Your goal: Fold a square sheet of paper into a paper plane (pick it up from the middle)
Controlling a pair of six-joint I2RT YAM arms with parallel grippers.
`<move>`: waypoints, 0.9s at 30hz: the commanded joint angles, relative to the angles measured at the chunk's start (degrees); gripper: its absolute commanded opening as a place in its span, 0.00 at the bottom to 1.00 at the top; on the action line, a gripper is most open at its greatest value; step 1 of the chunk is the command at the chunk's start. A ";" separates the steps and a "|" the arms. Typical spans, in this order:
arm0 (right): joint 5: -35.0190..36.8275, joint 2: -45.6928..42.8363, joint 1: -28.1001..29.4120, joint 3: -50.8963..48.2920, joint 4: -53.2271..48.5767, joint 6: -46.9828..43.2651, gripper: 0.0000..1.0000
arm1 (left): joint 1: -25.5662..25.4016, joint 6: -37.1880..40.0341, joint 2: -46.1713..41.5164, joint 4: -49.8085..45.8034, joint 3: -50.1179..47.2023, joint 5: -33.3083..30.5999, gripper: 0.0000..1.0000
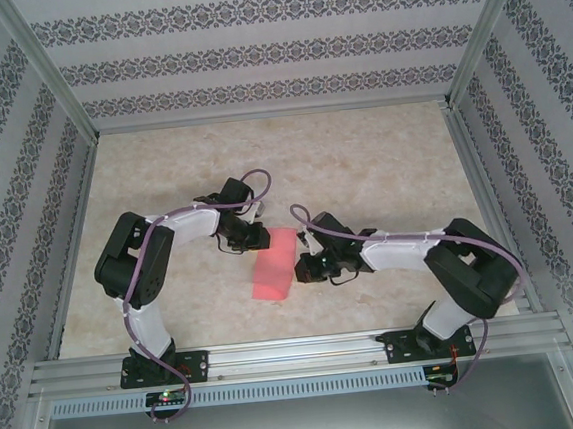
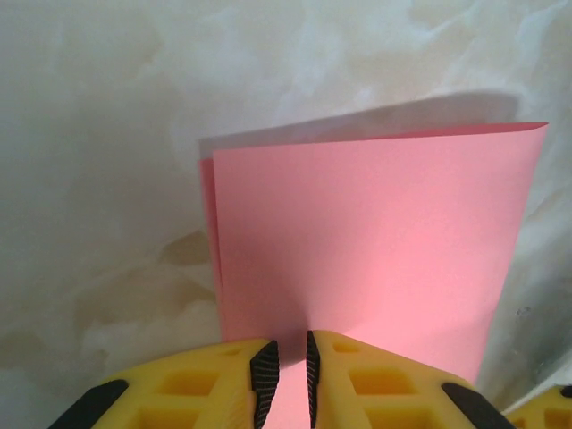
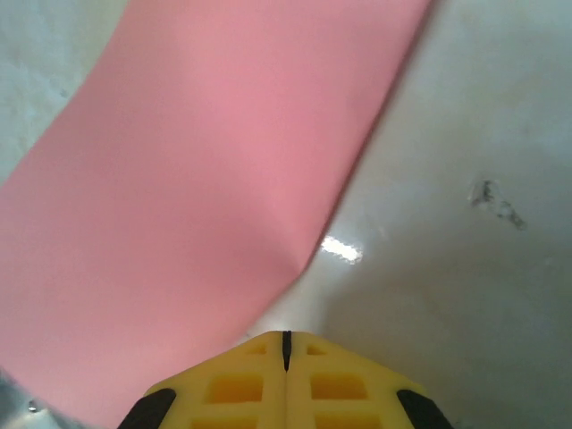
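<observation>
Paper: the square sheet of paper (image 1: pixel 274 266) lies near the middle of the table (image 1: pixel 362 158), between the two arms. It is doubled over. The left wrist view shows two layers at one side edge, the upper one lifting a little off the lower.
Step, as I judge it: a first fold is made but not pressed flat. There is no plane shape yet, so most of the folding lies ahead.
Left pincer: the left pincer (image 2: pixel 286 362) sits at the far-left end of the sheet. Its pads (image 2: pixel 264 375) are a narrow slit apart, with pink showing in the slit. It grips nothing that I can make out and looks set down on the paper.
Why there: likely to pin that end so the layers do not slide.
Right pincer: the right pincer (image 3: pixel 286 344) is at the sheet's right edge, its fingers closed tight together with nothing between them. The pink edge runs just under or beside its tip; I cannot tell whether they touch.
Why closed: a shut tip makes a blunt point, suited to rubbing down a crease.
Risk: a push from the right could skew the loose upper layer.
</observation>
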 commanded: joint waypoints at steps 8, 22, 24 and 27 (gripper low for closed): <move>-0.79 5.95 1.99 6.61 3.52 3.30 0.03 | -0.14 1.95 7.15 -2.83 -3.42 -11.69 0.25; -0.57 6.11 6.06 -0.83 -3.23 1.81 0.02 | 0.03 2.37 7.44 -3.20 -3.15 -12.20 0.25; -0.62 5.03 6.57 -3.24 -2.56 2.86 0.02 | 0.05 2.35 7.85 -3.27 -2.88 -12.21 0.25; -0.43 4.13 7.79 -5.50 -2.55 3.86 0.02 | 0.05 2.37 8.32 -3.19 -2.60 -11.98 0.25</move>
